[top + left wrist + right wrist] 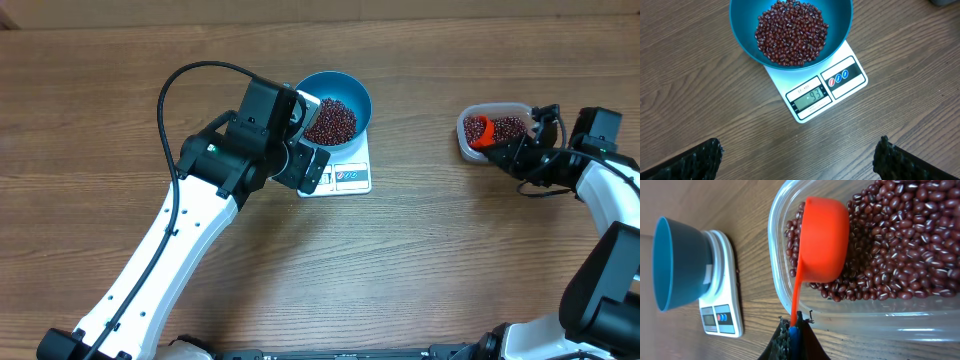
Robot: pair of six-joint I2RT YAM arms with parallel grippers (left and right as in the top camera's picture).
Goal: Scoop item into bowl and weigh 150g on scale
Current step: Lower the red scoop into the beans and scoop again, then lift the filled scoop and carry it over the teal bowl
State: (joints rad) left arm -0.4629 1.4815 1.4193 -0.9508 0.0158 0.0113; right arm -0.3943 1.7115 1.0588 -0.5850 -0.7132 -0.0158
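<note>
- Ahead of the left end effector (799, 142), the bowl (790, 30) runs off the top edge; its far rim is cut away.
- Only the tips of its fingers (695, 162) show, at the bottom corners.
- From overhead, the left arm (190, 215) covers the scale (352, 176) display.
- The scoop (822, 235) handle's end is buried between the right end effector's (794, 337) pinched fingers.
- Beyond it, the tub (779, 280) is cut off at the top and right.
- Left of it, the scale's digits are too small to read.

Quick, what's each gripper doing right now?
Left gripper: jaws wide open, holding nothing.
Right gripper: jaws shut on the handle of the orange scoop.
</note>
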